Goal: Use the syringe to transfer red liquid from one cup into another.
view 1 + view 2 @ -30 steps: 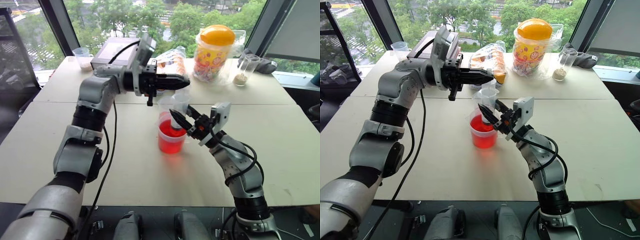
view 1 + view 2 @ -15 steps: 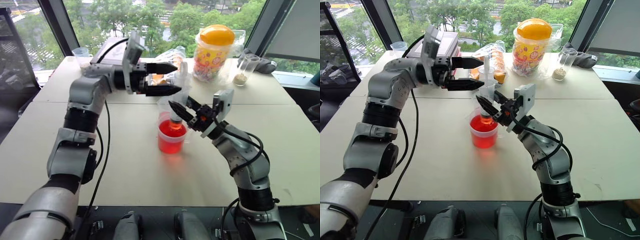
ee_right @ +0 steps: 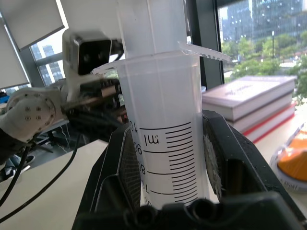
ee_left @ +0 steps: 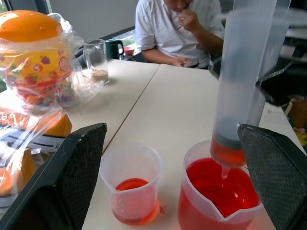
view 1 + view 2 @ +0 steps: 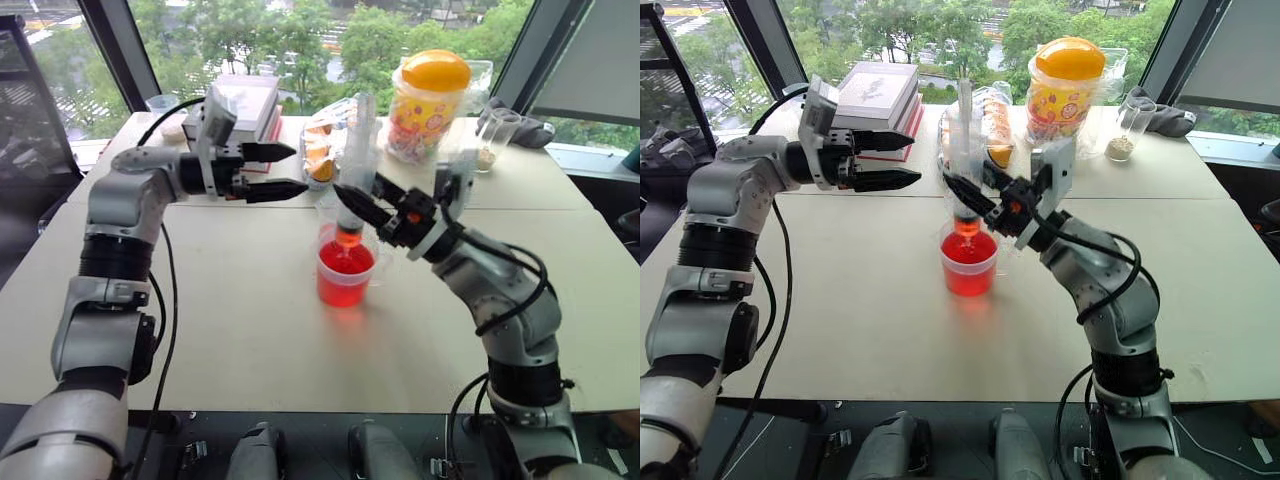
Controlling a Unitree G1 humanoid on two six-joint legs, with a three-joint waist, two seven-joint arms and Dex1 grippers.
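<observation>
Now clamped in the right gripper [image 5: 352, 207]: the syringe [image 5: 355, 170], upright, tip just above the red liquid [image 5: 345, 262] in the handled cup [image 5: 344, 275]. Beside it, the small cup [image 4: 133, 190]. Off to the side, left gripper [image 5: 288, 170] spread wide, holding nothing.

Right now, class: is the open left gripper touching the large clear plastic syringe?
Apart. In the left eye view, the left gripper stands open with the bagged orange snack pack visible between its fingertips and the syringe, which the right gripper holds over the handled cup.
</observation>
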